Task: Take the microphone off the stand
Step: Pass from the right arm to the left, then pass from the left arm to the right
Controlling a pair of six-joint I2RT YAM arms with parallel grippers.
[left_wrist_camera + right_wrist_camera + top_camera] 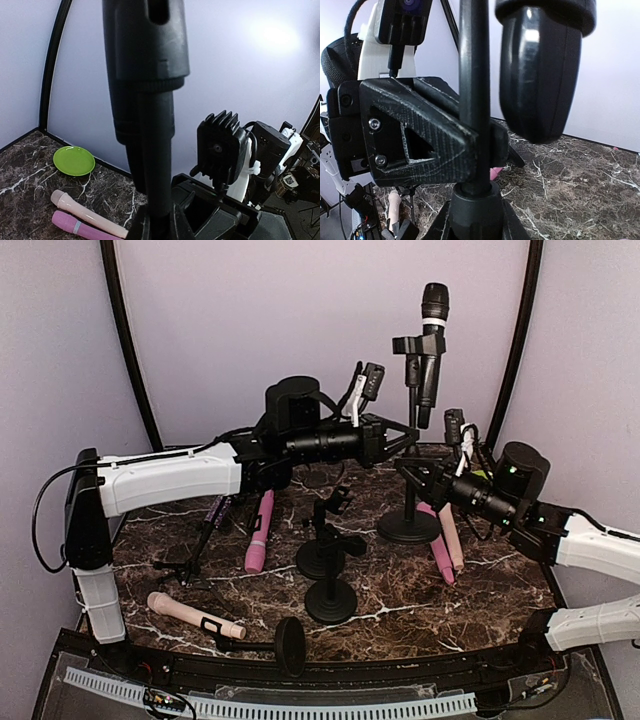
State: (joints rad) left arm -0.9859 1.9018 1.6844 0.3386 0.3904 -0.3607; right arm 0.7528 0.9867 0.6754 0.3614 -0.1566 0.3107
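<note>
A black microphone (431, 345) with a white band stands upright in the clip of a black stand (408, 526) at the back right. My left gripper (402, 443) is shut on the stand's pole just below the microphone's tail. In the left wrist view the stand's pole rises above my fingers (137, 225), with the microphone mostly behind it. My right gripper (418, 478) is shut on the pole lower down, at its thick collar (476, 207). The right wrist view shows the pole (474, 90), the microphone's lower end (540, 75) and the left gripper's finger (420, 145) against the pole.
A pink microphone (258, 530) lies left of centre. A pink and a beige one (445, 545) lie by the stand's base, and a beige one (190, 615) front left. Two short stands (328, 570) are mid-table. A green plate (74, 161) sits at the back.
</note>
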